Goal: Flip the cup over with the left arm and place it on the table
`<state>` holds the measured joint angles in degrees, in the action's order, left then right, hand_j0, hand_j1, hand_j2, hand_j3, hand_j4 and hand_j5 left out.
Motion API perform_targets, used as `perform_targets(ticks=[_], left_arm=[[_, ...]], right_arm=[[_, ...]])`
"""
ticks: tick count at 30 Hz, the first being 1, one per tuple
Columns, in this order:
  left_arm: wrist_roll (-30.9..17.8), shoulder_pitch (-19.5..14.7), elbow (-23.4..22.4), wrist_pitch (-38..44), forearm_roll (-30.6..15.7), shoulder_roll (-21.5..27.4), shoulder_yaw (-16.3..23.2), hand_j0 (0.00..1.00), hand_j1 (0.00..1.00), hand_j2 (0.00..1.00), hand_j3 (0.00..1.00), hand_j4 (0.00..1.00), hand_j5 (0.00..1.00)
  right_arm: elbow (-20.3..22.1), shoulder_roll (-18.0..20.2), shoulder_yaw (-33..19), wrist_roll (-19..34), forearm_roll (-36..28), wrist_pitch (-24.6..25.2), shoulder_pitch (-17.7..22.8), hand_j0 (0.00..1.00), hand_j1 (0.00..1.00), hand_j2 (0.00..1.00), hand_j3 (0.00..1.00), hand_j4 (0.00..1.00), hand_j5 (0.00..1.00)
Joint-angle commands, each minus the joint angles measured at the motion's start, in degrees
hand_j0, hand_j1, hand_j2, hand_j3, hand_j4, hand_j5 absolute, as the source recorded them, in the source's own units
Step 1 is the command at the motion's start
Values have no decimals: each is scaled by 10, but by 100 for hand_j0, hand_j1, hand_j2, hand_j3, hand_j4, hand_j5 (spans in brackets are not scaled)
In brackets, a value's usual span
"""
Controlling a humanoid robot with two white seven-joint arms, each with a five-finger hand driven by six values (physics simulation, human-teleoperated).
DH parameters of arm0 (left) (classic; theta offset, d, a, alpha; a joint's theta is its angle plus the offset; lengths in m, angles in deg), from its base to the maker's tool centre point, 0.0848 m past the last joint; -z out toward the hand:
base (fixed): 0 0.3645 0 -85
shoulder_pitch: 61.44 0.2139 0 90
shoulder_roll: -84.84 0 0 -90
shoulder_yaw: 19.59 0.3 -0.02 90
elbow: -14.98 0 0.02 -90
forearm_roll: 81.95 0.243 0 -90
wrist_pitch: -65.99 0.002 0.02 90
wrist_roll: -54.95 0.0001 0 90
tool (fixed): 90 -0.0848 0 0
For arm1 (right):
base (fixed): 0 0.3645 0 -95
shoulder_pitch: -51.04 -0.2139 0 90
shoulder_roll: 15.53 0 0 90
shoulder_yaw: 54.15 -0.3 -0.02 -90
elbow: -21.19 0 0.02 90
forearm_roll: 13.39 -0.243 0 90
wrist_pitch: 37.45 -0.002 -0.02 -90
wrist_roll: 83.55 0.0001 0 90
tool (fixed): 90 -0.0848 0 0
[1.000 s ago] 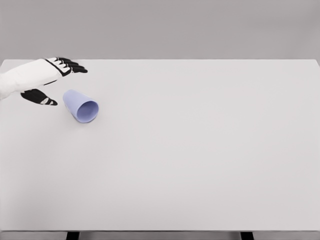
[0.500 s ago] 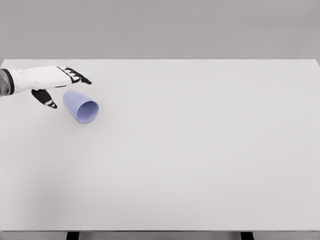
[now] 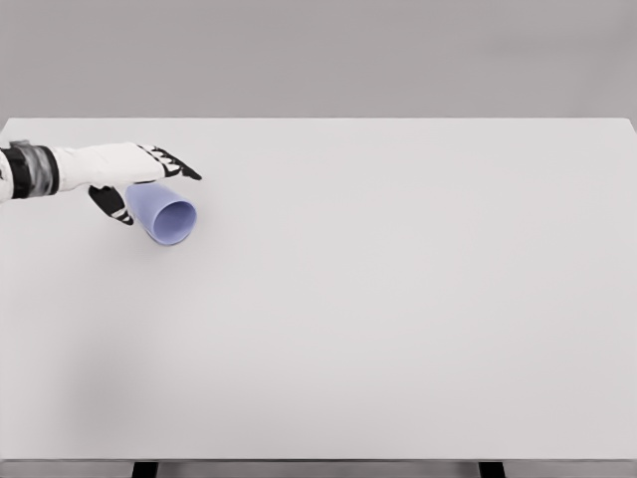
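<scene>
On the table's [image 3: 398, 319] far-left side lies the cup [image 3: 161, 211], light blue, tipped on its side w/ mouth facing front-right. Left hand [image 3: 129, 171] reaches in from the left edge, just above & behind the cup's closed end. Fingers [image 3: 177, 165] stretched out flat over the cup, thumb [image 3: 109, 204] dropped down beside its base; hand spread, not gripping anything. Contact w/ cup: can't tell.

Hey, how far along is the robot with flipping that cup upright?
Early stage. Done: the left robot hand has reached the blue cup, fingers above and thumb behind its base. In hand: the fingers are spread, no visible grasp. Left: grip it, turn it upright and set it on the table; it lies on its side, mouth toward the camera.
</scene>
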<state>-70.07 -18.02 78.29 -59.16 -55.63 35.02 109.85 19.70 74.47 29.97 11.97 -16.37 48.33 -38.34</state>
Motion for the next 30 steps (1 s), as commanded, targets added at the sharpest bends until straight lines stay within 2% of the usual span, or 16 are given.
perform_targets(ticks=[1,30], left_arm=[[0,0,-1,1,3,-4,0,100,100,100,100,100,100],[0,11,5,21,8,-3,25,100,100,100,100,100,100]], right_arm=[[0,0,0,0,0,0,0,100,100,100,100,100,100],[0,0,0,0,0,0,0,100,100,100,100,100,100]])
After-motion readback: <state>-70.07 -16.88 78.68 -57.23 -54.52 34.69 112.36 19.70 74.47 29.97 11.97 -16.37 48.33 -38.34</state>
